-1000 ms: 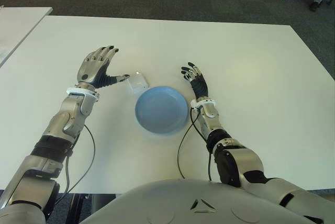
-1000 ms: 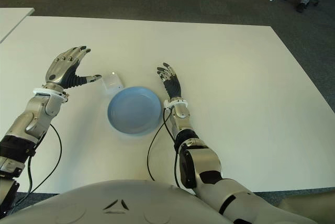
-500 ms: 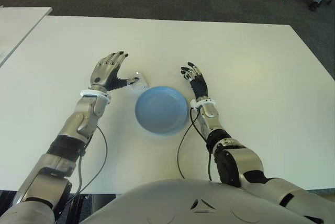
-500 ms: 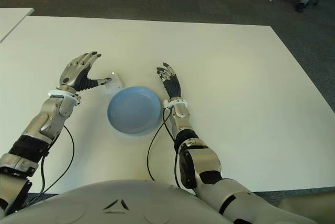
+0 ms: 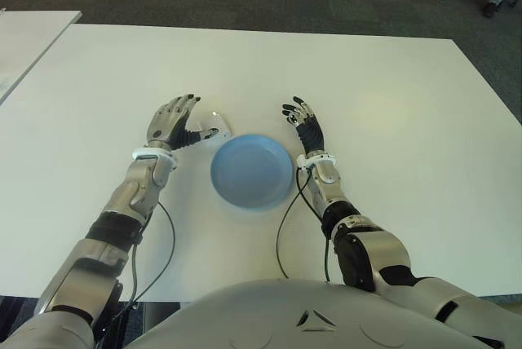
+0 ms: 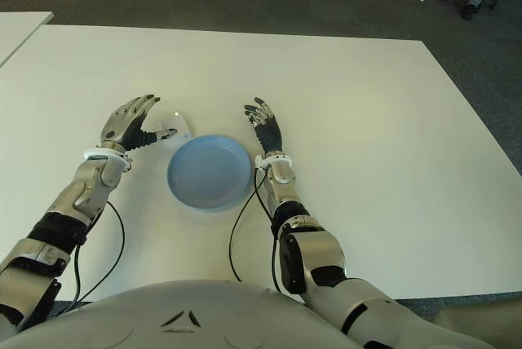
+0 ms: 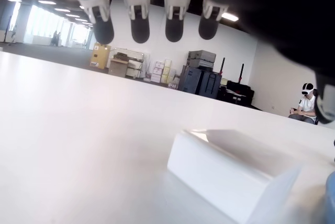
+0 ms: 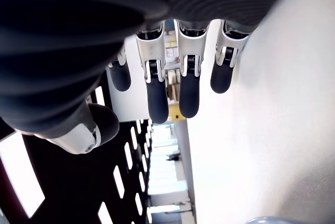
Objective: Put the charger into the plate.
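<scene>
Left hand (image 5: pixel 173 121) is spread and empty, thumb beside the white charger (image 5: pixel 210 131), which lies on the table (image 5: pixel 391 104) just left of the blue plate (image 5: pixel 252 170) — close squarely across its sides before lifting. Right hand (image 5: pixel 304 126) shows right of the plate, fingers relaxed, empty

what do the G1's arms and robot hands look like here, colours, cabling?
Left robot hand has silver-grey metal backs; right robot hand shows dark palm and fingers with black tips. White bands ring both wrists. The forearms are silver shells with black joint sections, and a thin black cable loops from each forearm across the white table.
</scene>
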You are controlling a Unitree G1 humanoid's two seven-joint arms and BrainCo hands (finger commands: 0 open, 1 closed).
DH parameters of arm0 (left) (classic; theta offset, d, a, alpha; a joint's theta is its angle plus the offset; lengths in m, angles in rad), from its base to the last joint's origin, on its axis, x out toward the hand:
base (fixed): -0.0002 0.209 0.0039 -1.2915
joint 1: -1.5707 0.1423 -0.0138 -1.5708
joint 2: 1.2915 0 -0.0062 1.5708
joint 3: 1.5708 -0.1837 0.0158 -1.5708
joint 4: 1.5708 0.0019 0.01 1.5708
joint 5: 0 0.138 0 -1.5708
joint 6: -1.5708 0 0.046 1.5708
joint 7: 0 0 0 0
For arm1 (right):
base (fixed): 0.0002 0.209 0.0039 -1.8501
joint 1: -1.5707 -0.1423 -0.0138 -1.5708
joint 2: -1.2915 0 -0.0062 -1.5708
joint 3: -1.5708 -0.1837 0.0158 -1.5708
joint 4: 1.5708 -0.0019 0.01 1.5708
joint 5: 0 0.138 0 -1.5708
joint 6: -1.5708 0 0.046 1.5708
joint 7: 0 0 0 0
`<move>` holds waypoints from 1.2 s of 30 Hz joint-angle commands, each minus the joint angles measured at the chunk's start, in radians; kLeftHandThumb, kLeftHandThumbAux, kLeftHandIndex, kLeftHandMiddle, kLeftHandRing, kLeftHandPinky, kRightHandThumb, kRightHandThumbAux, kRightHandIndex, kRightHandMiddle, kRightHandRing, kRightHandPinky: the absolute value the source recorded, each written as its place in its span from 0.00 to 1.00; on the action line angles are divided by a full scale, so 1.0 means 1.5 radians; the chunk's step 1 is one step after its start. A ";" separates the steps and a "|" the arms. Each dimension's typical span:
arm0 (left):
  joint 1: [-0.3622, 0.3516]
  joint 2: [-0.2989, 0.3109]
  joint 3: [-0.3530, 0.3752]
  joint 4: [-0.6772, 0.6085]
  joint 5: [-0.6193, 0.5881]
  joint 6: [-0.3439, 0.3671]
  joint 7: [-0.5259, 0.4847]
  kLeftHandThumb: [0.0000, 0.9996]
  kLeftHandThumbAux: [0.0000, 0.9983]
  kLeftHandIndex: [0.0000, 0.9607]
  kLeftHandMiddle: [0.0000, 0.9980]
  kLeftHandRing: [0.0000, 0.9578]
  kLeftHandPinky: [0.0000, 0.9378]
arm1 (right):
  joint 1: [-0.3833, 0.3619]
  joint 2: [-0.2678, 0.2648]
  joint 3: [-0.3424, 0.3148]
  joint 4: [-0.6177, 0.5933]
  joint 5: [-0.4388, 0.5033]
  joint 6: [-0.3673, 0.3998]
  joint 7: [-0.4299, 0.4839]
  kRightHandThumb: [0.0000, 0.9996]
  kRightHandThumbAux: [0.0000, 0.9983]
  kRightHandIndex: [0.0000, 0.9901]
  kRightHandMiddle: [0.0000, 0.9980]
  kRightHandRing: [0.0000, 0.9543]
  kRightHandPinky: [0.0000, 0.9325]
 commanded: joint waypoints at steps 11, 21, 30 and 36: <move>-0.025 -0.029 -0.016 0.108 -0.020 -0.030 0.054 0.25 0.30 0.00 0.01 0.02 0.07 | 0.014 0.022 -0.016 0.022 0.016 0.025 0.018 0.00 0.56 0.13 0.28 0.26 0.19; -0.028 -0.037 -0.019 0.145 -0.033 -0.045 0.072 0.23 0.31 0.00 0.01 0.02 0.07 | 0.013 0.019 -0.014 0.023 0.008 0.026 0.015 0.00 0.56 0.13 0.28 0.25 0.19; -0.031 -0.045 -0.024 0.180 -0.041 -0.062 0.088 0.23 0.33 0.00 0.01 0.03 0.08 | 0.013 0.019 -0.011 0.022 0.004 0.024 0.009 0.00 0.55 0.12 0.27 0.25 0.18; -0.032 -0.049 -0.024 0.192 -0.045 -0.070 0.093 0.23 0.33 0.00 0.01 0.03 0.08 | 0.013 0.020 -0.011 0.021 0.005 0.023 0.009 0.00 0.55 0.12 0.27 0.25 0.19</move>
